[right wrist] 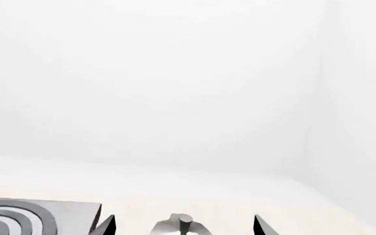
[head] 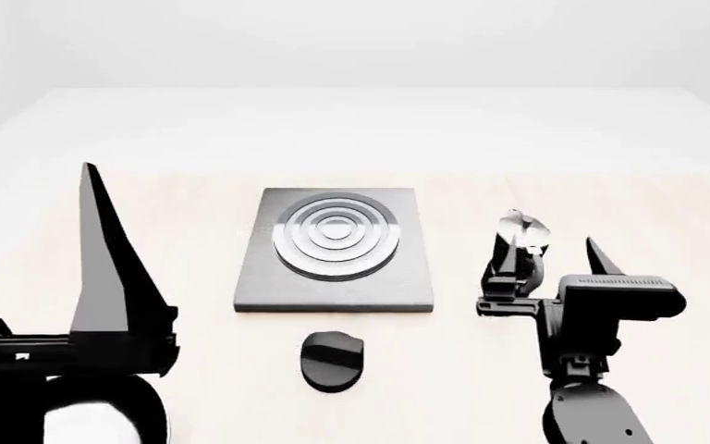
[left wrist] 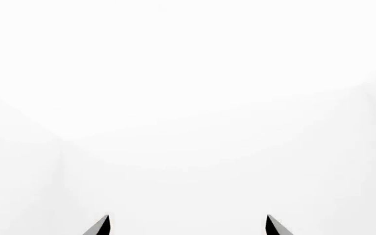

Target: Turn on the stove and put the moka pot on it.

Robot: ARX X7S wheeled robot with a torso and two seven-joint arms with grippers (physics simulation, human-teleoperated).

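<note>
Just short of the moka pot at mid-right, the right gripper gapes wide, ungrasped; stove burner bare, knob untouched.

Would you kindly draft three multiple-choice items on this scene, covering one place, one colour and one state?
1. Where does the moka pot stand?
A. On the burner rings
B. On the table, on the stove's right side
C. Beside the knob, on its left

2. What colour is the knob?
A. Black
B. Red
C. Silvery

3. What is the state of the stove?
A. A pan sits on it
B. The moka pot sits on it
C. Nothing sits on it

Answers: 1 B, the head view shows the pot off the plate, just ahead of the right hand. 2 A, the knob is dark against the pale table. 3 C, the rings lie fully uncovered.
</note>
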